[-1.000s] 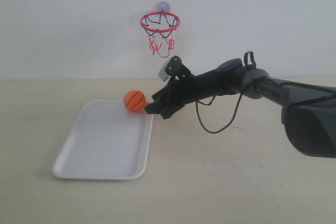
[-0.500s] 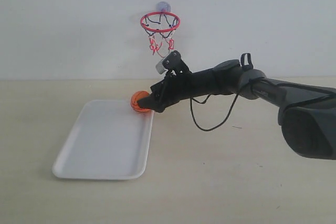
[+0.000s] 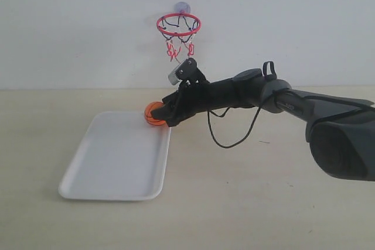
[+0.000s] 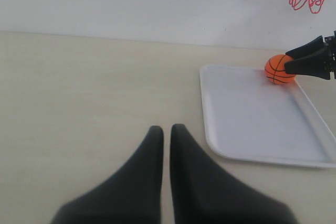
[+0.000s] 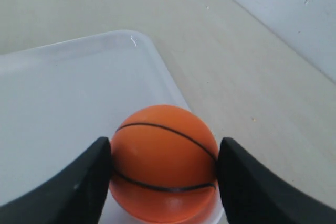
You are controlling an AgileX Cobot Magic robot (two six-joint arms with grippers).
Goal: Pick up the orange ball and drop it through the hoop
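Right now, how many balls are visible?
1: the small orange ball with black seams lies in the white plastic tray's far right corner, between the right gripper's jaws. None seems hidden.

The ball (image 3: 154, 113) is orange with thin black seam lines. The hoop (image 3: 179, 24) has a red ring and a black-and-red net. The tray (image 3: 111, 162) and wall (image 3: 293, 16) are white, the surface (image 3: 234, 203) pale beige. The left tool (image 4: 166, 135) and the right tool (image 3: 166, 116) are black.

light: bright, even | shadows: faint | blur: near fingers (image 4: 139, 182) soft-edged
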